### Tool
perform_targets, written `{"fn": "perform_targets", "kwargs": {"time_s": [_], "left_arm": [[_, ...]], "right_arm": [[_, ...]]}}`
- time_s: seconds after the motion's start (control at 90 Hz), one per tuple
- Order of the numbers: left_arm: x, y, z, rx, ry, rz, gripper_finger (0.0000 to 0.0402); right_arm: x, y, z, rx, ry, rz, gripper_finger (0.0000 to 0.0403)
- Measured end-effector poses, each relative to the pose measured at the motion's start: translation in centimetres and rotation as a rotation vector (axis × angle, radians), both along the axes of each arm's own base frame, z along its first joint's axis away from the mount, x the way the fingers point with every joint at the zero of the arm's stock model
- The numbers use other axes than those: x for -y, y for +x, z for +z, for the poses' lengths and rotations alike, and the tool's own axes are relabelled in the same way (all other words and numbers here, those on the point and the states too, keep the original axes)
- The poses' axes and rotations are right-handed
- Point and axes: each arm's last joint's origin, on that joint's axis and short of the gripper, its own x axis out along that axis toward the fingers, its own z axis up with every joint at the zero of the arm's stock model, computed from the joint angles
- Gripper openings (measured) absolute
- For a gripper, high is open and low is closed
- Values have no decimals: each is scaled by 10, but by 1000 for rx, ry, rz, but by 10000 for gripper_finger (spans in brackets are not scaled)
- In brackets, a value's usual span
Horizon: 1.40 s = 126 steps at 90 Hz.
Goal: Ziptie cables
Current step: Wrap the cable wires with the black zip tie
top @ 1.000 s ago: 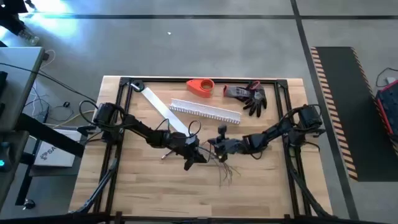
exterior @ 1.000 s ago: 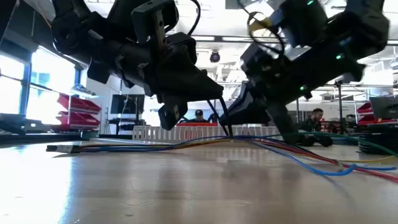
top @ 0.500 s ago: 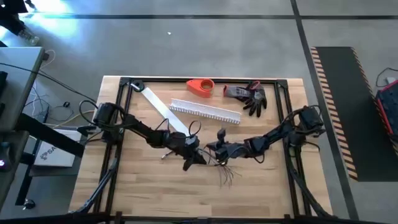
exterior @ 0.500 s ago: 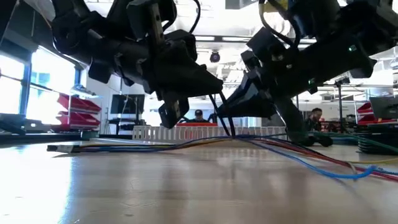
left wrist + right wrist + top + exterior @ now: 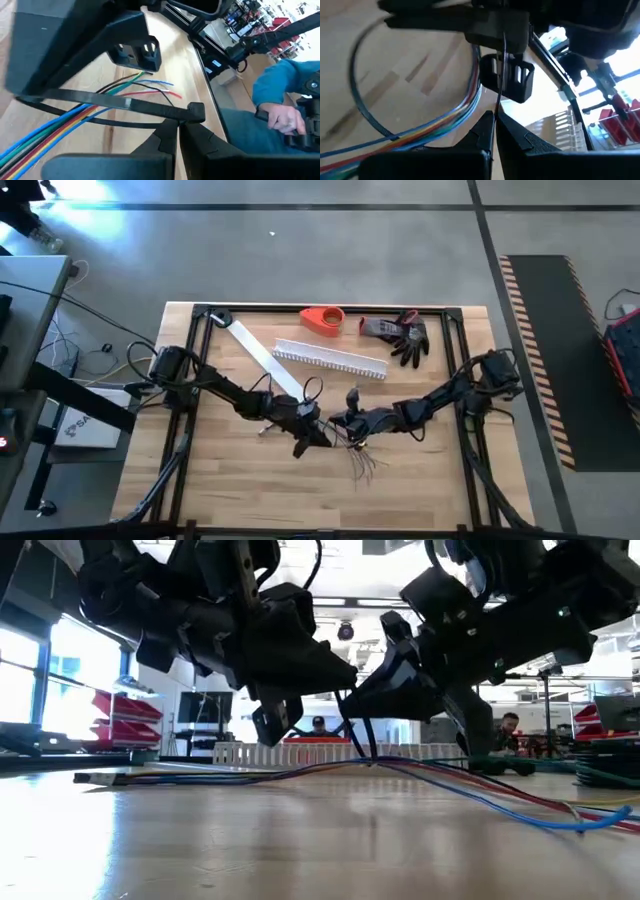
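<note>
Pincers meet mid-table: left pincer (image 5: 318, 436) and right pincer (image 5: 335, 424) each clamped on black ziptie (image 5: 125, 103) looping cables (image 5: 480, 795)

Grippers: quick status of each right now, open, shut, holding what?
Left gripper: shut on the thin black plastic zip tie looped around the coloured cables.
Right gripper: shut on the zip tie's thin black tail.

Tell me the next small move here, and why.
Probably draw the right pincer back a little, pulling the tail of the zip tie through its head. The loop hangs slack round the cables, the right pincer looks shut on the thin tail, and the left pincer holds the tie near its head.
</note>
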Motion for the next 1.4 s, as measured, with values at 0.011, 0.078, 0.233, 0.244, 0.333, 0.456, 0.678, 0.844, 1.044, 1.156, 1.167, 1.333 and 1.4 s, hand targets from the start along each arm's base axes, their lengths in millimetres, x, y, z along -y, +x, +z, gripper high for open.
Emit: {"fn": "perform_targets", "kwargs": {"time_s": [0.011,0.078,0.233,0.244,0.333,0.456,0.678,0.844,1.044,1.156,1.167,1.333,1.4], "left_arm": [[0,0,0,0,0,-1,0],[1,0,0,0,0,-4,0],[4,-1,0,1,5,-7,0],[4,-1,0,1,5,-7,0],[5,-1,0,4,12,-7,0],[6,-1,0,4,14,-5,0],[6,-1,0,5,14,-5,0],[6,-1,0,5,14,-5,0],[6,-1,0,4,12,-5,0],[6,-1,0,4,12,-5,0],[6,-1,0,4,12,-5,0],[6,-1,0,4,12,-5,0],[6,-1,0,7,9,-10,0]], "right_arm": [[0,0,0,0,-1,2,0],[-1,0,0,-3,5,16,0],[3,1,-1,-6,42,2,0],[3,1,-1,-6,46,2,0],[5,1,-1,-9,55,12,0],[4,1,-1,-17,47,35,0],[4,1,-2,-25,15,46,0],[1,1,0,-5,17,64,0],[-6,0,3,29,-8,100,0],[-9,0,4,36,-17,112,0],[-9,0,4,36,-20,113,0],[-11,-1,5,42,-80,131,0],[-11,-1,5,37,-122,136,0]]}}
